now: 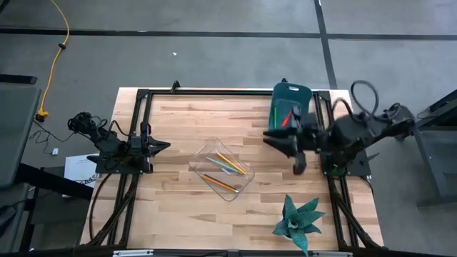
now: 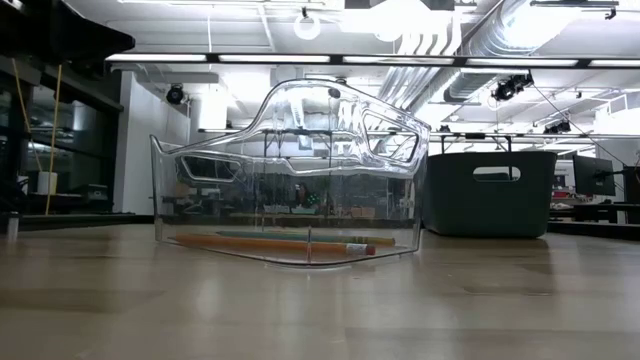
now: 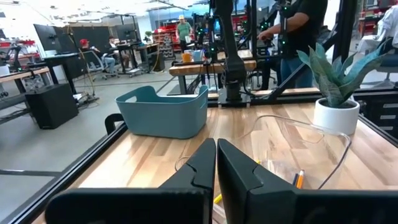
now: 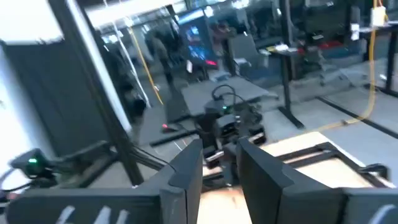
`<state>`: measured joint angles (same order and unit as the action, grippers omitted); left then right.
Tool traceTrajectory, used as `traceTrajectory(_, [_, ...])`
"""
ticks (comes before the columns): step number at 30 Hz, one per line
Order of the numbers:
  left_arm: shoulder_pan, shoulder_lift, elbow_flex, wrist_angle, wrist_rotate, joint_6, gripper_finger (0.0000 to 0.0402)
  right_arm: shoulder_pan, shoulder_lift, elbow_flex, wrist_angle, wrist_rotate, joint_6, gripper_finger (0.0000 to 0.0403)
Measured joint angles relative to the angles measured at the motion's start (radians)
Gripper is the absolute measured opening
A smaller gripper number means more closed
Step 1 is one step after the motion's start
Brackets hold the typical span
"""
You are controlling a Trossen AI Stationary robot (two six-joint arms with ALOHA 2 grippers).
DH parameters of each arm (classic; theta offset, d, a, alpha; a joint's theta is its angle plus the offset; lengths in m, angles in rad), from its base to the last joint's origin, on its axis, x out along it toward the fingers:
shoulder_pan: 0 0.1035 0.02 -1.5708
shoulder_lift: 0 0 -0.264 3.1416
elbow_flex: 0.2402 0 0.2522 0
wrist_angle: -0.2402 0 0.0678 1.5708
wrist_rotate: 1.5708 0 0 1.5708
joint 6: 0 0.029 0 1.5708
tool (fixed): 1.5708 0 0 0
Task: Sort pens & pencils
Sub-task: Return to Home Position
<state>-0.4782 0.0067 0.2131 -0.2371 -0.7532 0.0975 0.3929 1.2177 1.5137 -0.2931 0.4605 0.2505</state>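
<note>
A clear plastic tray (image 1: 223, 168) at the table's middle holds the pencils (image 1: 230, 164), yellow-orange sticks and a pale teal one lying flat on its floor (image 2: 290, 243). A teal bin (image 1: 291, 106) at the far right holds the pens (image 1: 288, 118), one red-orange and one green. My right gripper (image 1: 282, 146) hovers high beside the bin's near side, open and pointing toward the table's left, with nothing between its fingers (image 4: 221, 174). My left gripper (image 1: 161, 146) waits shut at the left edge (image 3: 216, 168), pointing level at the tray.
A potted plant (image 1: 298, 221) with spiky teal leaves stands near the front right corner. A black frame (image 1: 143, 96) runs round the tabletop. Bare wood lies between the tray and the left arm. People stand beyond the table in the left wrist view.
</note>
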Motion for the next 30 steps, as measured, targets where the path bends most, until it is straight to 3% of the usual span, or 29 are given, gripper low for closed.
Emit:
traceTrajectory(5, [0.0,0.0,0.0,-0.002,0.0,0.001,0.0007,0.027,-0.192,-0.42,0.328,0.03,0.07,0.0091])
traceTrajectory(8, [0.0,0.0,0.0,-0.005,0.0,0.002,0.0008,0.013,-0.256,-0.567,0.397,-0.011,0.11,0.0091])
traceTrajectory(14, [0.0,0.0,0.0,-0.065,0.001,0.002,0.0008,-0.077,-0.324,-0.738,0.386,-0.12,0.124,0.0091])
traceTrajectory(22, [0.0,0.0,0.0,-0.078,0.012,0.002,0.0008,-0.311,-0.432,-0.9,0.426,-0.328,0.055,0.0091])
traceTrajectory(30, [0.0,0.0,0.0,-0.089,0.012,0.002,0.0008,-0.41,-0.563,-1.073,0.447,-0.357,0.049,0.0091])
